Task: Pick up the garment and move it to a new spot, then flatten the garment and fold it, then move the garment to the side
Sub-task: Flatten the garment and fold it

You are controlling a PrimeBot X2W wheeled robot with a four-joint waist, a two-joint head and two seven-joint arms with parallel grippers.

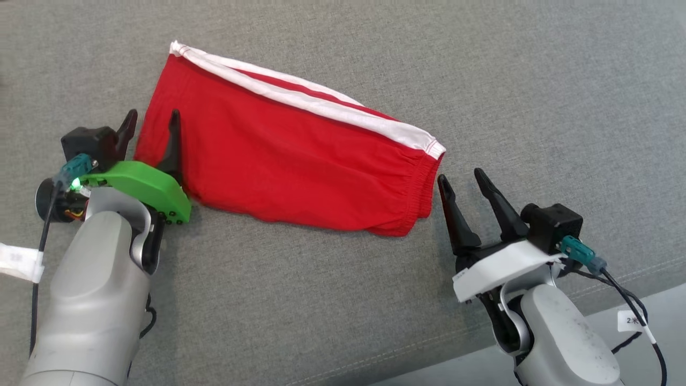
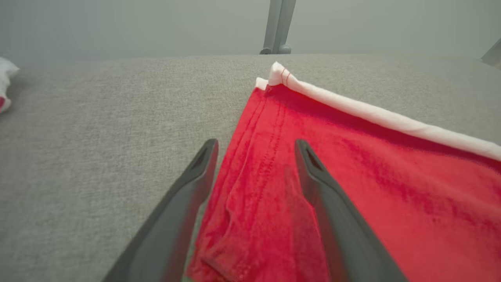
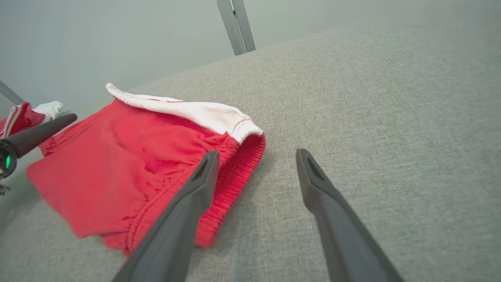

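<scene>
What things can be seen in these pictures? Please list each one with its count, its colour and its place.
garment: one, red with a white stripe along one edge, lying flat in the middle of the surface.
fabric surface: one, grey, under everything.
second cloth: one, white and red, bunched at the far left in the left wrist view.
metal posts: at least two, grey, standing behind the surface.
left end effector: one, dark fingers with a green cover, open, astride the garment's left edge.
right end effector: one, dark fingers with a white cover, open, just beside the garment's waistband end.
</scene>
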